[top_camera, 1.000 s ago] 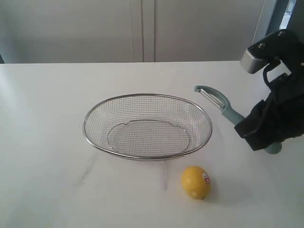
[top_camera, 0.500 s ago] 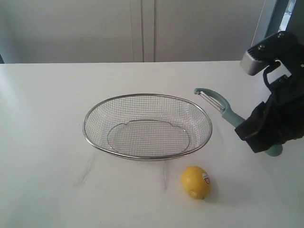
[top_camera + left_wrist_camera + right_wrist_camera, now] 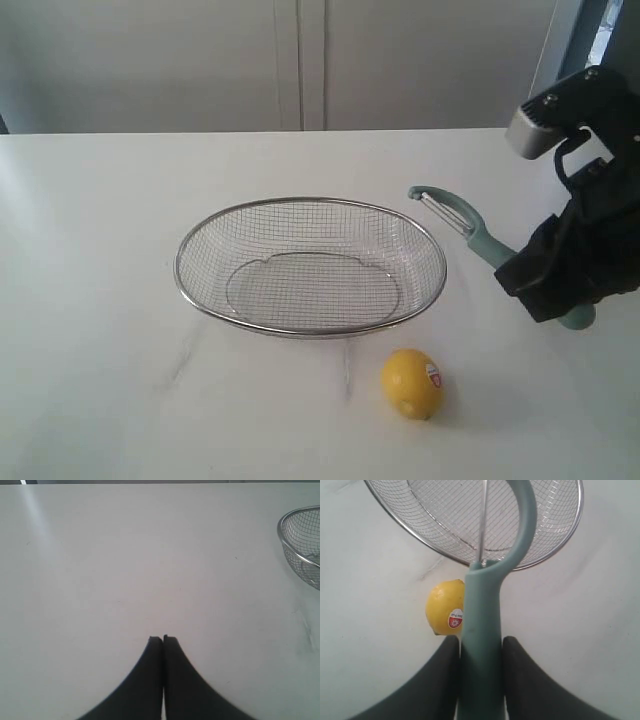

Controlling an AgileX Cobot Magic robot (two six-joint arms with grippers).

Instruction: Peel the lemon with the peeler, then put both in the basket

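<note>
Your lemon (image 3: 412, 383) lies outside the basket (image 3: 178, 268), near its rim.
Your right gripper (image 3: 481, 646) clamps the peeler (image 3: 470, 232); left gripper (image 3: 163, 640) pinched closed.

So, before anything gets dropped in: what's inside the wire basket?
Only bare mesh shows inside the shallow oval silver wire-mesh basket; the small yellow lemon lies outside it. Nothing in there is covered in the exterior view.

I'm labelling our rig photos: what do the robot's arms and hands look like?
The left hand and right hand have black fingers curving to narrow tips. The right arm is black, with a grey box and a black cable loop.
</note>
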